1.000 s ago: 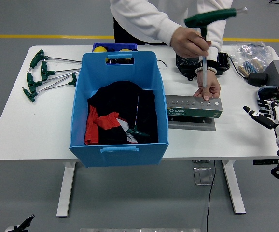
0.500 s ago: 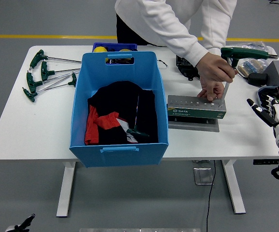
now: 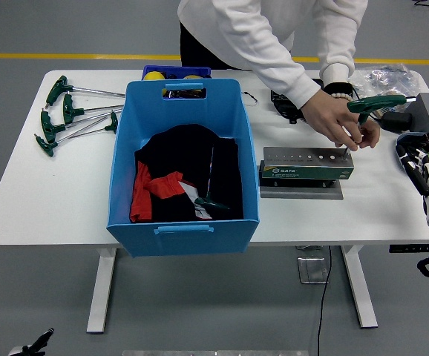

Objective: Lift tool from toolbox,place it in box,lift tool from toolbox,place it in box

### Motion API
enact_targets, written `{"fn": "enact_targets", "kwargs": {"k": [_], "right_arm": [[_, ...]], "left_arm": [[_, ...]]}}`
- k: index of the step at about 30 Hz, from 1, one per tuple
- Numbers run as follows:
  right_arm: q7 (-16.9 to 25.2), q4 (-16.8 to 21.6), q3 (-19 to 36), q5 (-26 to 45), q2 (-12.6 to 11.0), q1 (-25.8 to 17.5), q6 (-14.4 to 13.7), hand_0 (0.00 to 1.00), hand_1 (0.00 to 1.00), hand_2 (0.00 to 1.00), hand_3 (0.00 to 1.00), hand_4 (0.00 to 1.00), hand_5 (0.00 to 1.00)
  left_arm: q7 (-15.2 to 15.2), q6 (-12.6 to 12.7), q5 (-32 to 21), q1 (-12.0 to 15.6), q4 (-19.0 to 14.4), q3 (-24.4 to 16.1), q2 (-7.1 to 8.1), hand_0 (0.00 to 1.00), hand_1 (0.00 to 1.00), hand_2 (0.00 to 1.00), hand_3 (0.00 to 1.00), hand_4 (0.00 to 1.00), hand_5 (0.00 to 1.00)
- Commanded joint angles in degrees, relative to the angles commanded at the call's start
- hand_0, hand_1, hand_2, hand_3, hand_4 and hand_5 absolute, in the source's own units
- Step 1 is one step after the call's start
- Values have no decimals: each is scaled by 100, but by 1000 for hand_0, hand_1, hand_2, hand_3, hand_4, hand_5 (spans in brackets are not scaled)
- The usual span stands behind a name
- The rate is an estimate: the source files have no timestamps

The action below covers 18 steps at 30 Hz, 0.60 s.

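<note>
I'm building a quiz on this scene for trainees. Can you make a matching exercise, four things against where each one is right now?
Things:
1. T-handle wrench
2. blue box
3. loose wrenches
4. right hand

Places:
A. table's left end
B. table's right edge
C. held by the person over the tool holder
D. middle of the table, clothes inside

Pairs: 1-C, 2-D, 3-A, 4-B

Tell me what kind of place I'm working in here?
Most likely a workshop or lab test station: a white table on a grey floor with a yellow line, green T-handle wrenches, a tool holder where a person's hand seats another wrench, and a blue bin.
</note>
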Motion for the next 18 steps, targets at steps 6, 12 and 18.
{"fn": "enact_targets", "kwargs": {"k": [6,12,18], "right_arm": [[6,7,11,1,-4,-8,1,938,887,897,917,998,998],[5,20,1,-17,2,-10,2,939,886,896,915,998,998],[-8,41,3,-59,17,-22,0,936,884,894,914,998,998]], "left_arm": [[-7,-2,-9,5,4,2,2,780,845,812,732,743,634],[8,6,13,32,8,-30,-7,780,844,812,731,742,634],[59,23,163,100,17,-142,-18,780,844,812,731,743,635]]}}
